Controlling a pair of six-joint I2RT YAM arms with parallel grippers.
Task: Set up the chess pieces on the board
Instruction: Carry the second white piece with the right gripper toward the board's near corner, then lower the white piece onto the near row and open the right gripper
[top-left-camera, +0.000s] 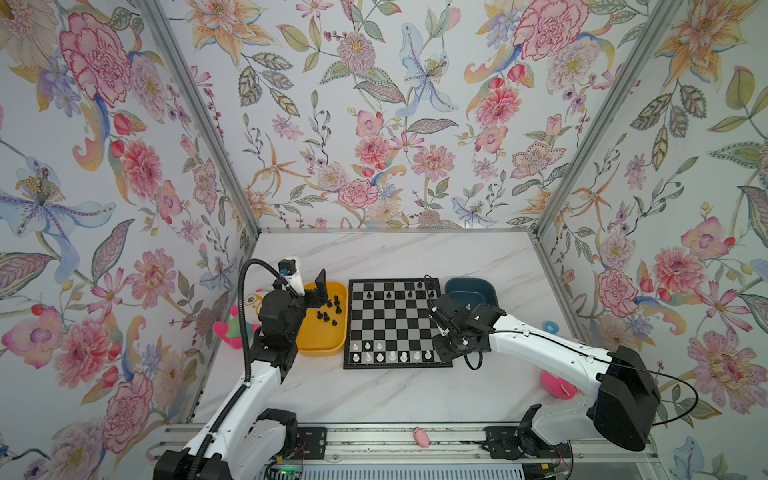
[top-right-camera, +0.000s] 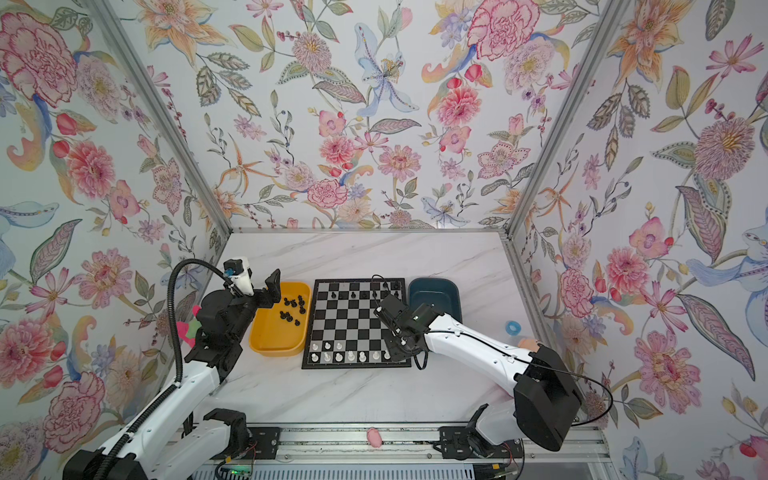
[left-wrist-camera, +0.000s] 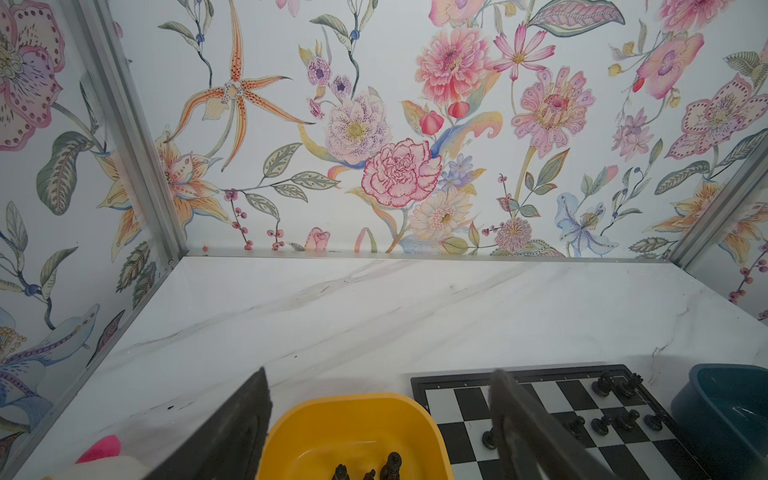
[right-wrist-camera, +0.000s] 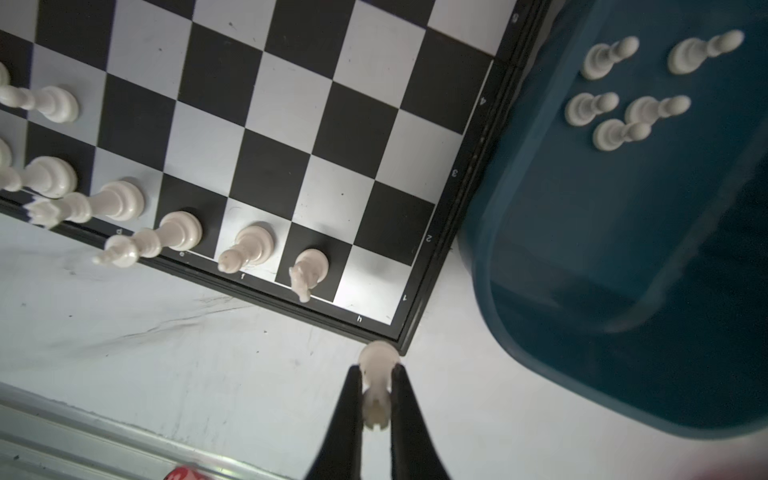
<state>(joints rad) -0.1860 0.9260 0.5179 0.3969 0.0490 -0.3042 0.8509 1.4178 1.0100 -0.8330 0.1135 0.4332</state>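
The board (top-left-camera: 395, 322) (top-right-camera: 353, 324) lies mid-table in both top views. White chess pieces (top-left-camera: 390, 356) stand along its near rows and black ones (top-left-camera: 399, 293) along its far rows. More black pieces (top-left-camera: 328, 309) lie in the yellow tray (top-left-camera: 322, 340), and white pawns (right-wrist-camera: 623, 91) lie in the dark blue tray (right-wrist-camera: 582, 249). My right gripper (right-wrist-camera: 376, 368) is shut on a white rook (right-wrist-camera: 376, 386), held just off the board's near right corner, beside the bare h1 square. My left gripper (left-wrist-camera: 380, 372) hangs open and empty over the yellow tray's far end (left-wrist-camera: 353, 415).
Plush toys (top-left-camera: 237, 324) sit left of the yellow tray, behind my left arm. A pink plush (top-left-camera: 557, 384) and a blue ring (top-left-camera: 550, 326) lie at the right wall. A small pink object (top-left-camera: 421, 436) rests on the front rail. Flowered walls close in three sides.
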